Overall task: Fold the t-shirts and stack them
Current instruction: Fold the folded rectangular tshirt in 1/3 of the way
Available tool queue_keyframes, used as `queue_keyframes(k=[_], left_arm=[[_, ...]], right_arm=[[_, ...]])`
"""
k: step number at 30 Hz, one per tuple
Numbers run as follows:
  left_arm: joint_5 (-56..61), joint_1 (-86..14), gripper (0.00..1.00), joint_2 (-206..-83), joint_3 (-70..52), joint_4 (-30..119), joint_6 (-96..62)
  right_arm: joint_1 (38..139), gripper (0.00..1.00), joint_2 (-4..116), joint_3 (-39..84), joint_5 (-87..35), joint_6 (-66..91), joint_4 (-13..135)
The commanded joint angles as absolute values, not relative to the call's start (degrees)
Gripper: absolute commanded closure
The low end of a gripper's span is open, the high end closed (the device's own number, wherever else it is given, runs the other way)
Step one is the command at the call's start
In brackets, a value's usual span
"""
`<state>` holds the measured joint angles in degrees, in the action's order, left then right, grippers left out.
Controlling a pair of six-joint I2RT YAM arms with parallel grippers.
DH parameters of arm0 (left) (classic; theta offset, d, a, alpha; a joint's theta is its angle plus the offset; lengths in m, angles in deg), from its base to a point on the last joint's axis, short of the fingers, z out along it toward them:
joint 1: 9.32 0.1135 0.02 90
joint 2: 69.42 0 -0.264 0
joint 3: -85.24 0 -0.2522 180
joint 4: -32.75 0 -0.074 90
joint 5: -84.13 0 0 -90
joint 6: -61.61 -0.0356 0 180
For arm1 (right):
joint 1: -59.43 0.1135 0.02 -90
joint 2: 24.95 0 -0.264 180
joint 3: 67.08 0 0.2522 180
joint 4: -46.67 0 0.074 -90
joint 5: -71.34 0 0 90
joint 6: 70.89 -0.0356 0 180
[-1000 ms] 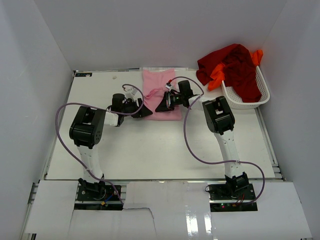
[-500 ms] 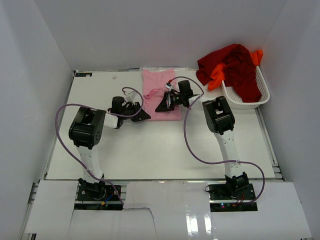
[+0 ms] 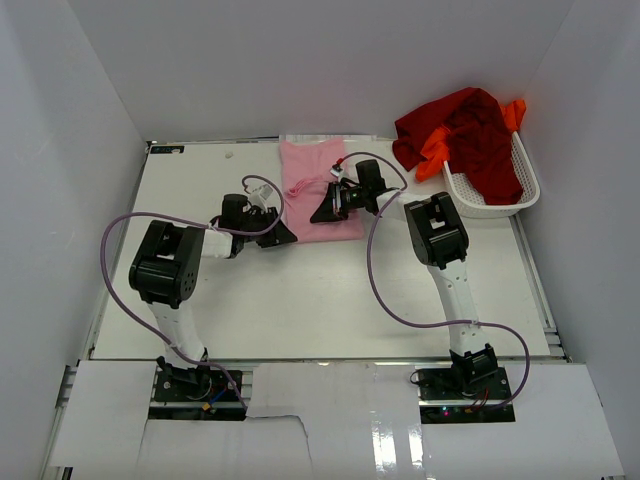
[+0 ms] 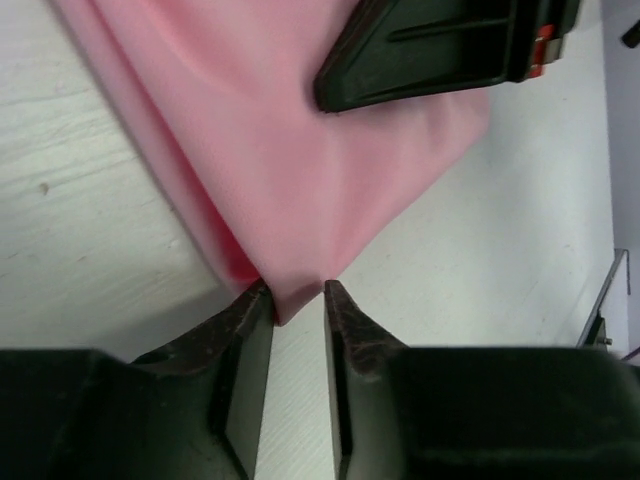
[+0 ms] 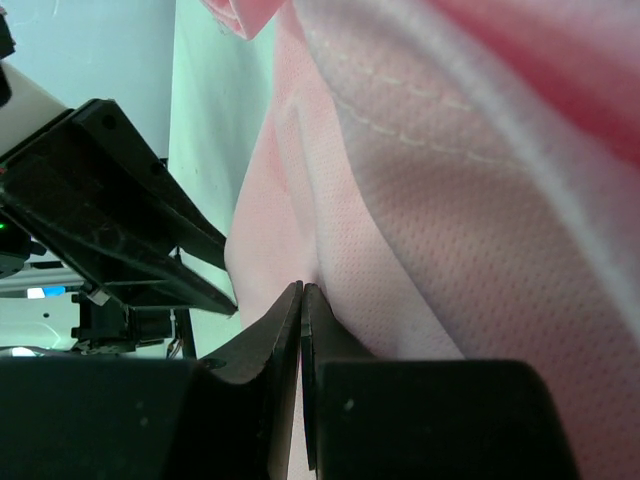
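The left gripper (image 4: pixel 295 290) is at the pink shirt's (image 3: pixel 312 170) near left corner, jaws a little apart. I cannot tell if it grips. The right gripper (image 3: pixel 322 213) is closed, tips on that shirt. Far right, the red shirt (image 3: pixel 482 145) and orange shirt (image 3: pixel 433 155) lie over the basket (image 3: pixel 480 206).

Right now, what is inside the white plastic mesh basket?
A crumpled dark red cloth t-shirt; a bright orange cloth t-shirt peeks out beside it. The basket floor is covered.

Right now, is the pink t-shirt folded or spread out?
Folded: the pink t-shirt lies as a narrow rectangle, no sleeves showing; left wrist view shows doubled layers at its corner.
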<state>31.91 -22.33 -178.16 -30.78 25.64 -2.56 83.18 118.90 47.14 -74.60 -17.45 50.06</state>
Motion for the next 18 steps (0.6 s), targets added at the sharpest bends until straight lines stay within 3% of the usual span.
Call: queue_keyframes(k=[1, 3, 4, 7, 14, 18], left_arm=[[27.8, -22.1, 0.65, -175.5, -29.1, 31.6, -4.8], [26.6, -22.2, 0.73, -175.3, -29.8, 32.6, -5.0], [26.0, -22.2, 0.85, -175.1, -30.0, 32.8, -5.0], [24.4, -22.1, 1.0, -175.4, -30.2, 33.8, -5.1], [20.2, -22.1, 0.99, -174.1, -29.9, 36.1, -4.7], [8.0, -22.2, 1.0, -170.1, -30.4, 40.3, -4.5]], right_arm=[[82.8, 0.92, 120.5, 47.4, -74.0, -15.3, 51.4], [82.8, 0.92, 120.5, 47.4, -74.0, -15.3, 51.4], [82.8, 0.92, 120.6, 47.4, -74.0, -15.3, 51.3], [82.8, 0.92, 120.4, 47.3, -74.0, -15.3, 51.3], [82.8, 0.92, 120.3, 47.0, -74.0, -15.1, 51.5], [82.8, 0.92, 120.2, 46.7, -73.9, -14.9, 51.6]])
